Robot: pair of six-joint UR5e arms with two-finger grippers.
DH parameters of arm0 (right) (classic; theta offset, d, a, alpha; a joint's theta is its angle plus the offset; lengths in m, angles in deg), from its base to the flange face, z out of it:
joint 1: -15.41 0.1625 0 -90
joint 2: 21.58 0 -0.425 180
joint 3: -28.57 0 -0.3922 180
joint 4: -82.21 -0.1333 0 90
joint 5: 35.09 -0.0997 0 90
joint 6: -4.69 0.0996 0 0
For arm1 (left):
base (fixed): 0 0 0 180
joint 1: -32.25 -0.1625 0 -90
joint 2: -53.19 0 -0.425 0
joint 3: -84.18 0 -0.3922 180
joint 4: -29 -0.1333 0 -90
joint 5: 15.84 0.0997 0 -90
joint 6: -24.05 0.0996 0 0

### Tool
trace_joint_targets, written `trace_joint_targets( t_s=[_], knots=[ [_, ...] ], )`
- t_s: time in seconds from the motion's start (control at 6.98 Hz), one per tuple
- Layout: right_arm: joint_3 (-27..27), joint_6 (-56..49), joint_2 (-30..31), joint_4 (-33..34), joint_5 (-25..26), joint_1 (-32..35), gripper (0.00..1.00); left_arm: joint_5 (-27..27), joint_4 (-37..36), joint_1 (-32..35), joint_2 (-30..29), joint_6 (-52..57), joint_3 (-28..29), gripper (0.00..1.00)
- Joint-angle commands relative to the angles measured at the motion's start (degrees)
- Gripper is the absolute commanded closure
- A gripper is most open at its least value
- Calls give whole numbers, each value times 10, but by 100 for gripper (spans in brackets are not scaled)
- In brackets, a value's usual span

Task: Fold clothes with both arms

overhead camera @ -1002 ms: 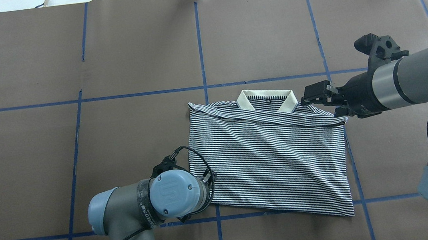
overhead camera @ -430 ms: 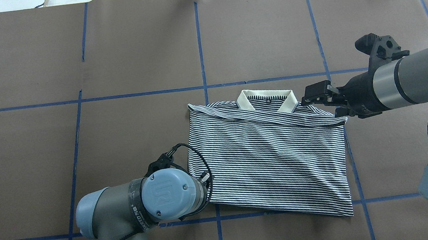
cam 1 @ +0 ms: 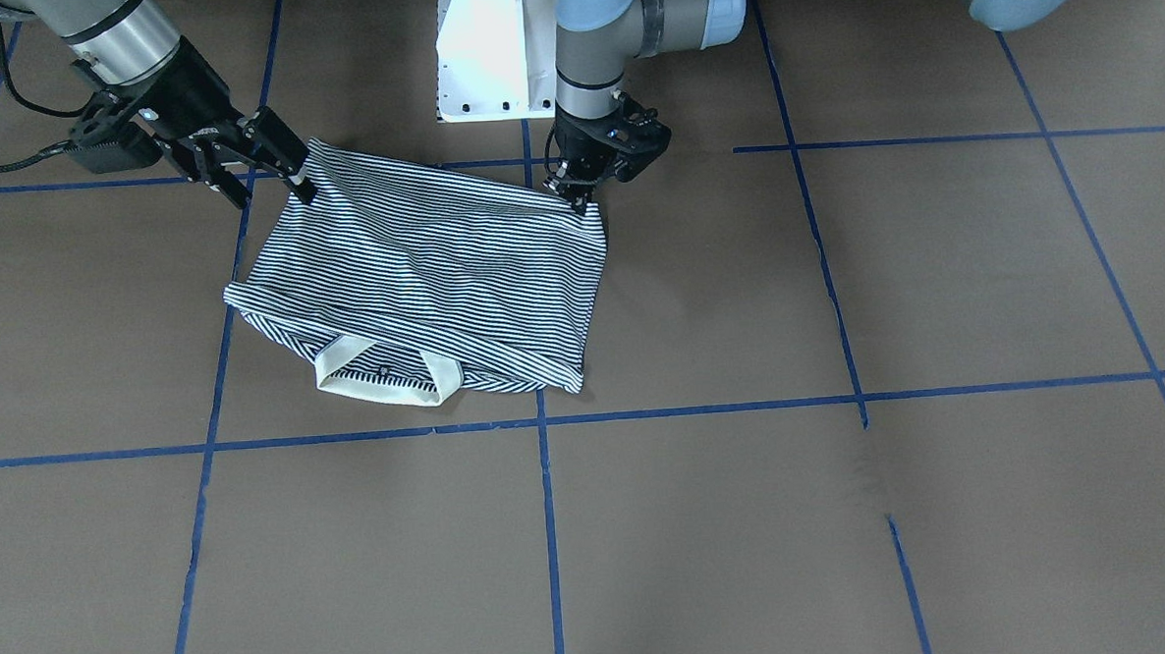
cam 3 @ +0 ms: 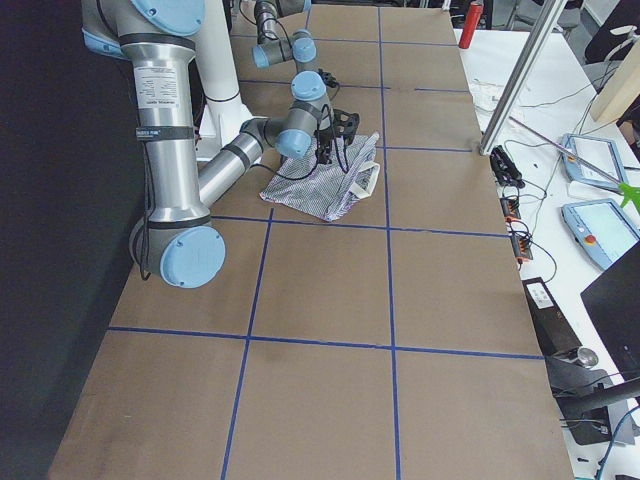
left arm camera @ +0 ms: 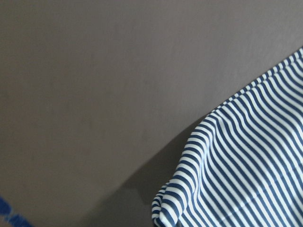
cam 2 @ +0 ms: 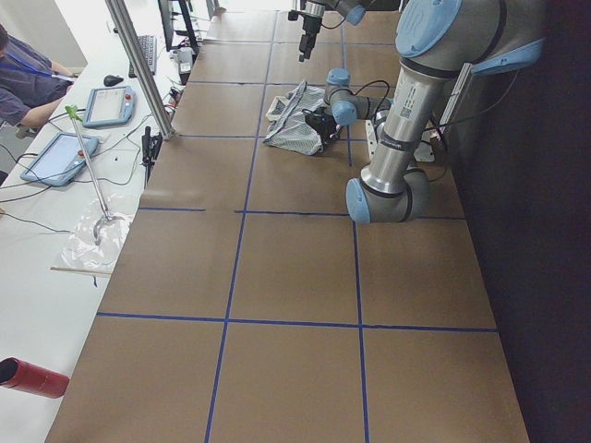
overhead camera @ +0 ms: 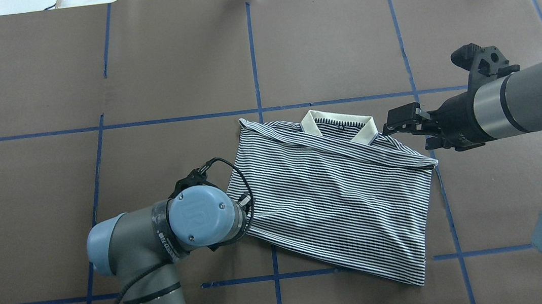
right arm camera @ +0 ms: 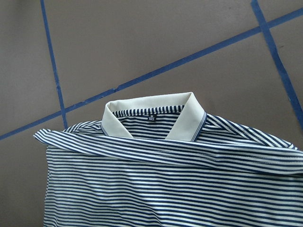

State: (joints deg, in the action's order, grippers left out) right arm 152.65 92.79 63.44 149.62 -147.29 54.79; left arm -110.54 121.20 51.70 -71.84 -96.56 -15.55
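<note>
The striped polo shirt (overhead camera: 337,195) lies folded on the brown table, cream collar (overhead camera: 339,126) on its far edge. It also shows in the front view (cam 1: 422,265) and the right wrist view (right arm camera: 165,179). My left gripper (cam 1: 577,197) is shut on the shirt's near left corner and holds it slightly raised. In the overhead view it is hidden under my left wrist (overhead camera: 202,221). The left wrist view shows the lifted striped edge (left arm camera: 246,170) and its shadow. My right gripper (overhead camera: 409,133) is open and empty, hovering over the shirt's right edge (cam 1: 274,188).
The white pedestal base (cam 1: 492,56) stands at the table's near edge, close behind the shirt. Blue tape lines (overhead camera: 253,62) grid the brown table cover. Tablets and cables lie on the side desk (cam 2: 102,106) beyond the far edge.
My left arm has moved left and away from the robot, dragging the shirt's near left corner with it. The shirt has turned and its near right corner has slid left. The right gripper has stayed put.
</note>
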Motion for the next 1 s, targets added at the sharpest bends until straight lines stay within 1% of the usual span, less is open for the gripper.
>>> trace_joint_targets(
  t_s=[0.0, 0.14, 0.29, 0.43, 0.57, 0.72, 0.86],
  knots=[
    [2, 1, 1, 0, 1, 0, 0, -1, 52, 99, -5, 75, 77, 100],
    [1, 1, -1, 0, 2, 0, 0, 2, 132, 150, -7, 125, 127, 100],
    [-2, 1, -4, 0, 2, 0, 0, 2, 177, 191, -33, 176, 186, 100],
    [-2, 1, -4, 0, 2, -1, 0, 3, 256, 199, -82, 202, 280, 100],
    [-2, 1, -4, 0, 3, -1, 0, 30, 347, 198, -129, 223, 363, 100],
    [-2, 1, -4, 0, 7, -3, 0, 41, 373, 199, -137, 253, 385, 42],
    [-5, 1, -5, 0, 6, -2, 0, 59, 373, 202, -137, 310, 385, 0]
  ],
)
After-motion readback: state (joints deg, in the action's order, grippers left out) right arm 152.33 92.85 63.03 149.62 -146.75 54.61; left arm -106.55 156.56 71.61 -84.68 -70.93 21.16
